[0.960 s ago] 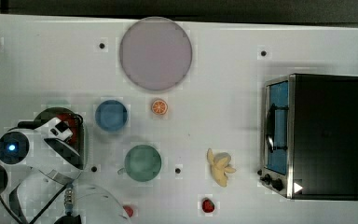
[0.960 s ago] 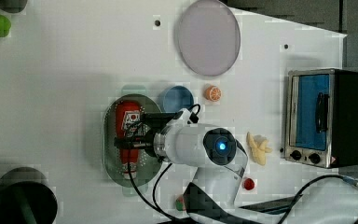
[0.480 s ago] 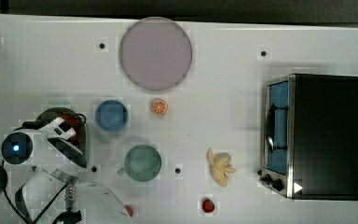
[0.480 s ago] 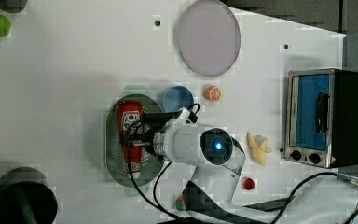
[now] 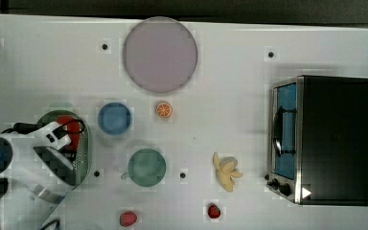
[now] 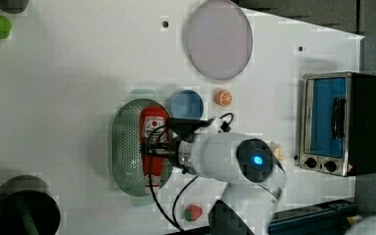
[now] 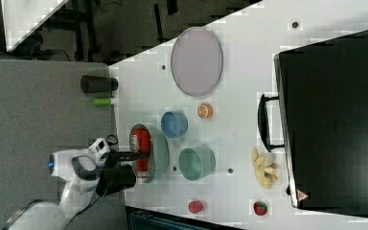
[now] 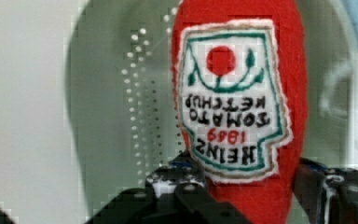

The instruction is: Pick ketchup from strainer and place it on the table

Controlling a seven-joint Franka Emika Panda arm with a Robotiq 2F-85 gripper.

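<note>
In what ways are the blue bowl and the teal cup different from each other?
The blue bowl is blue, and the teal cup is green-teal. In the top view the bowl looks a little smaller across than the cup. The cup seems to have a small handle on its side; the bowl has none visible. In the right view the cup looks taller than the bowl. Both are round, stand upright with the opening upward on the table, and lie beside the strainer.

The ketchup [image 8: 242,93] looked like soft red felt, matt and fuzzy, with a stitched cloth label. The strainer [image 6: 127,147] was smooth pale green plastic, perforated at its centre. The table [image 5: 52,67] was flat matt white. The oven [image 5: 335,139] had a dark matt casing and shiny metal trim.
</note>
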